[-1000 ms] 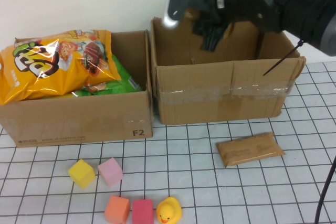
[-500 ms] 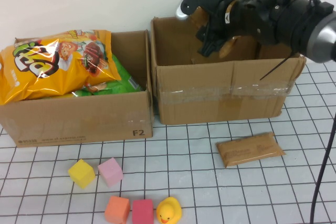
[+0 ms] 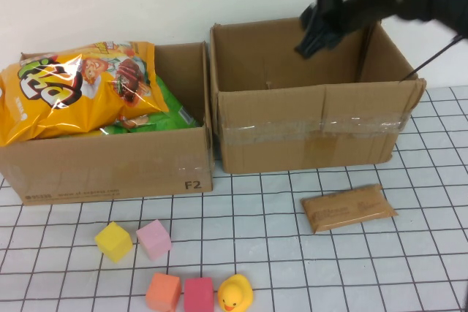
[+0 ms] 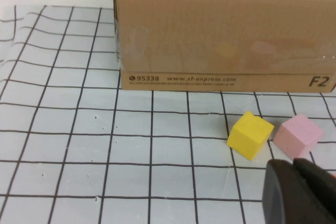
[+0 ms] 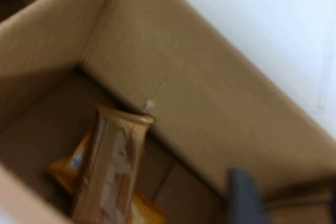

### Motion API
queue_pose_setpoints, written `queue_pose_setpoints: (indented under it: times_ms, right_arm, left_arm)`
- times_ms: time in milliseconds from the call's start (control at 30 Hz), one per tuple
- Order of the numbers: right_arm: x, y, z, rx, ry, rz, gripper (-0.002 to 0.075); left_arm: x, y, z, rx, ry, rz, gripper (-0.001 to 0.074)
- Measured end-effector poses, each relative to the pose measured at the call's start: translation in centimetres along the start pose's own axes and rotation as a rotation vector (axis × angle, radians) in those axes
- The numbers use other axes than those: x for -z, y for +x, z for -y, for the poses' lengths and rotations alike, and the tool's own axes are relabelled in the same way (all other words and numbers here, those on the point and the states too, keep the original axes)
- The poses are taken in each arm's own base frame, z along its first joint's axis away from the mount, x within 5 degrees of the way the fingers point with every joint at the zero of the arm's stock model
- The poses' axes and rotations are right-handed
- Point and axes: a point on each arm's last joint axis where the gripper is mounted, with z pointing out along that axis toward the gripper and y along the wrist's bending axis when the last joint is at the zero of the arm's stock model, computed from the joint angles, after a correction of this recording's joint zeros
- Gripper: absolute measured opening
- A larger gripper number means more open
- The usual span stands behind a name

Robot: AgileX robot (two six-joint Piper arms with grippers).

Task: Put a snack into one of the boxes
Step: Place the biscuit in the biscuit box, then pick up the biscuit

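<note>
Starting nearest the robot, the gridded tabletop (image 3: pixel 409 268) carries a loose cluster of toys at about 7 o'clock: an orange cube (image 3: pixel 163 291), a red cube (image 3: pixel 198 294) and a rubber duck (image 3: pixel 235 294) in a row, with a yellow cube (image 3: pixel 113 241) and a pink cube (image 3: pixel 153 239) just behind them. None belongs to the task; they read as clutter to be ignored. The left hand (image 4: pixel 299 192) hangs low over this patch, beside the yellow and pink cubes, evidently parked; its fingers are together.

At about 4 o'clock a brown snack bar (image 3: pixel 348 208) lies flat on the tabletop, apart from everything, a likely candidate for a later pick.

Further back, two cardboard boxes stand side by side, walls touching. The left box (image 3: pixel 110 169) at 10 o'clock is heaped with an orange chip bag (image 3: pixel 77 89) over green packets (image 3: pixel 168 111), so it has little room left. The right box (image 3: pixel 314 137) at 1 o'clock is deep and roomy, the sensible target.

Farthest, the right hand (image 3: pixel 318 31) hovers above that box's rear wall, holding nothing visible; its fingers are apart, though how far, and whether they are moving, cannot be judged. In the right wrist view a wrapped brown snack (image 5: pixel 113 166) lies on the box floor atop an orange packet (image 5: pixel 73 169), so the placing looks done.
</note>
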Motion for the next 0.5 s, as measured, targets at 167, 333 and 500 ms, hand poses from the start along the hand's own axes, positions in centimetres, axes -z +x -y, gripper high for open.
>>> queue_pose_setpoints:
  times_ms: [167,333,500]
  right_arm:
    - [4.3,-0.7,0.8,0.012,-0.058,-0.001,0.0063]
    - [7.9,-0.5,0.1,0.122,-0.202,0.020,0.0006]
    - [9.3,1.9,-1.8,0.379,-0.325,0.029,0.0000]
  left_arm:
    - [0.0,0.0,0.0,0.004,0.003,-0.002,-0.0001]
    - [0.0,0.0,0.1,0.007,0.006,-0.002,-0.0001]
    - [0.0,0.0,0.1,0.009,0.008,-0.004,-0.0001]
